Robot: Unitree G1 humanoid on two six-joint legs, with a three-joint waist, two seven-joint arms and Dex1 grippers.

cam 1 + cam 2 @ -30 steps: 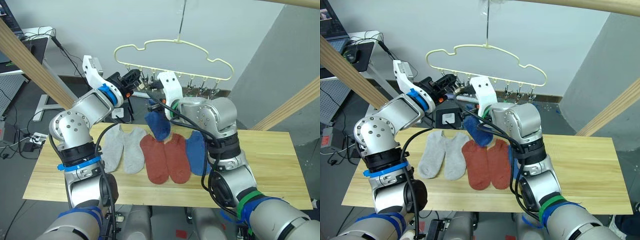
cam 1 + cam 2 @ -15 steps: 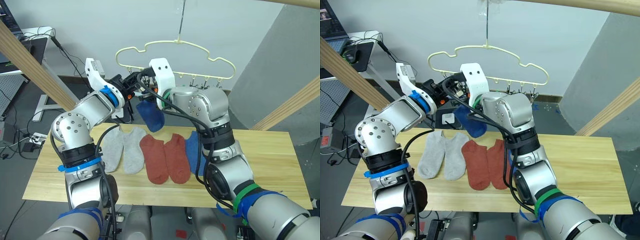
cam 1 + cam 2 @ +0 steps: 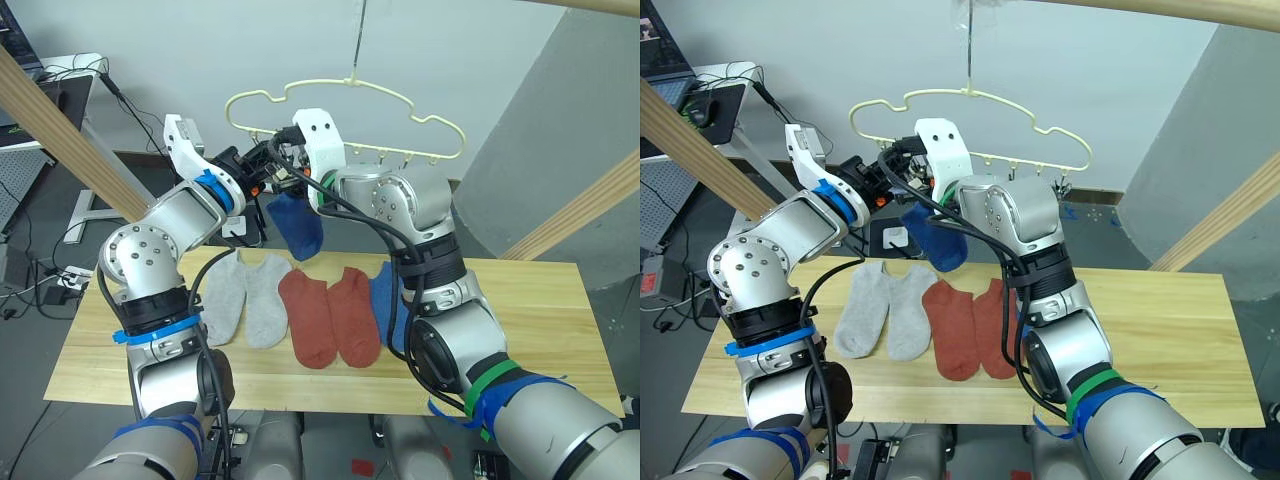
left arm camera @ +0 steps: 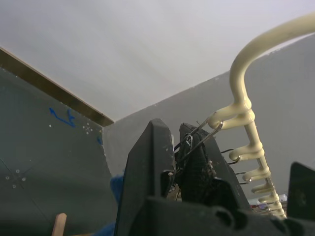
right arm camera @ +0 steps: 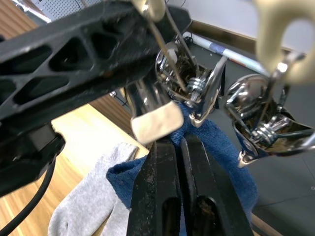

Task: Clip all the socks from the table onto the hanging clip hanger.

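Right hand (image 5: 179,147) | pinches blue sock (image 3: 297,226) | under end clip (image 5: 192,93)

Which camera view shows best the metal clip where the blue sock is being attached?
The right wrist view: the metal clip shows close up, directly above the blue sock that the right gripper holds. The left wrist view shows the clip pinched by the left gripper, edge-on. In both eye views it is tiny, at the clip hanger.
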